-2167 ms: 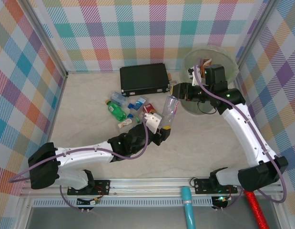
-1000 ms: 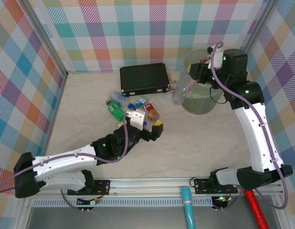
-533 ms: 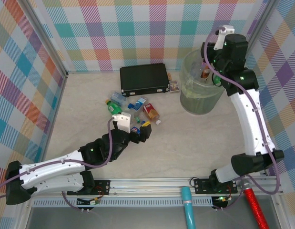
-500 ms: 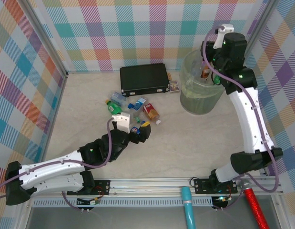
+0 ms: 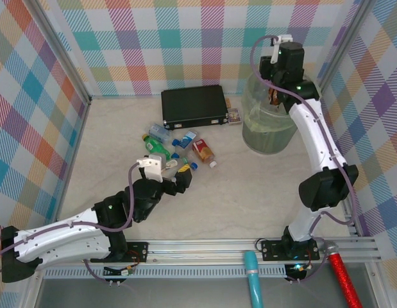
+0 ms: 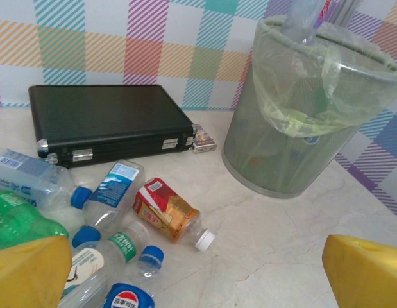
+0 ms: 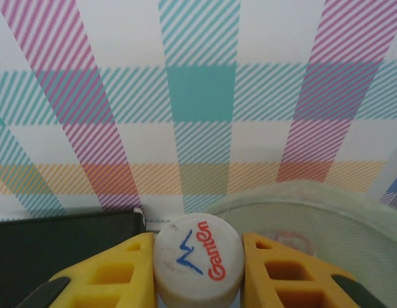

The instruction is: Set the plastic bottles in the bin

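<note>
Several plastic bottles [image 5: 158, 149] lie in a loose pile in front of a black case. In the left wrist view, a red-labelled one with a white cap [image 6: 166, 212] lies nearest the pale-green bin [image 6: 301, 109]. My left gripper [image 5: 169, 172] hovers open just near of the pile, with nothing between its yellow fingertips [image 6: 25, 273]. My right gripper [image 7: 198, 263] is raised over the bin's [image 5: 270, 122] left rim. It is shut on the white "Ganten" cap [image 7: 198, 253] of a clear bottle [image 6: 307, 16] hanging above the bin's mouth.
The flat black case [image 5: 193, 106] lies at the back, left of the bin, with a small packet [image 5: 233, 117] at its right corner. Checked walls close in the back and both sides. Bare tabletop [image 5: 249, 186] spreads between the pile and the bin.
My right arm has carried the clear bottle from in front of the bin up over its rim. My left arm has drawn back and to the left, opening fully by the pile.
</note>
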Robot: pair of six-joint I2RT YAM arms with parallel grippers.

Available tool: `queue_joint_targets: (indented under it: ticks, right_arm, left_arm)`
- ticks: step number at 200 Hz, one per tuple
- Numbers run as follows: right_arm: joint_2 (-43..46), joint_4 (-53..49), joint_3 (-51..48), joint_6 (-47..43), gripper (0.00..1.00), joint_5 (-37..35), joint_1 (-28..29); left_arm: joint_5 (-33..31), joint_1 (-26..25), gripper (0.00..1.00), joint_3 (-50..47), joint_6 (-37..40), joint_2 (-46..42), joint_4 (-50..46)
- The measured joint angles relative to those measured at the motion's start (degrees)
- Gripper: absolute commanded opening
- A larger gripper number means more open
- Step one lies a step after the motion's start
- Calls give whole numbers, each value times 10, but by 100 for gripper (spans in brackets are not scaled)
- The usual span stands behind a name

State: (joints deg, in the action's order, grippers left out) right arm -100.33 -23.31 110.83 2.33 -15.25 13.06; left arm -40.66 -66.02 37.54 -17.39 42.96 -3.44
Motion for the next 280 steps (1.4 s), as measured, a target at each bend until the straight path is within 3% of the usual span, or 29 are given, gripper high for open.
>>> queue_joint_targets:
  ticks: [70,139,148,168,250,258,280]
  right_arm:
    - [-2,20,-105,7,30,24,0]
    - [-11,27,-118,21,37,29,0]
    - [-11,27,-118,24,41,30,0]
    - [-11,17,-117,30,61,33,-4]
    - [26,-35,-75,38,84,46,-11]
    - [38,-39,-75,41,100,53,-11]
    - [78,-47,-78,54,99,78,-11]
  left_arm:
    - [-19,0,100,-14,-11,-42,-25]
    - [-19,0,99,-17,-13,-41,-29]
    - [-20,0,100,-17,-13,-41,-31]
    - [-21,0,100,-17,-15,-42,-40]
    - [-40,0,100,-17,-28,-39,-48]
    - [-42,0,99,-17,-30,-37,-51]
    - [-50,0,100,-17,-43,-22,-56]
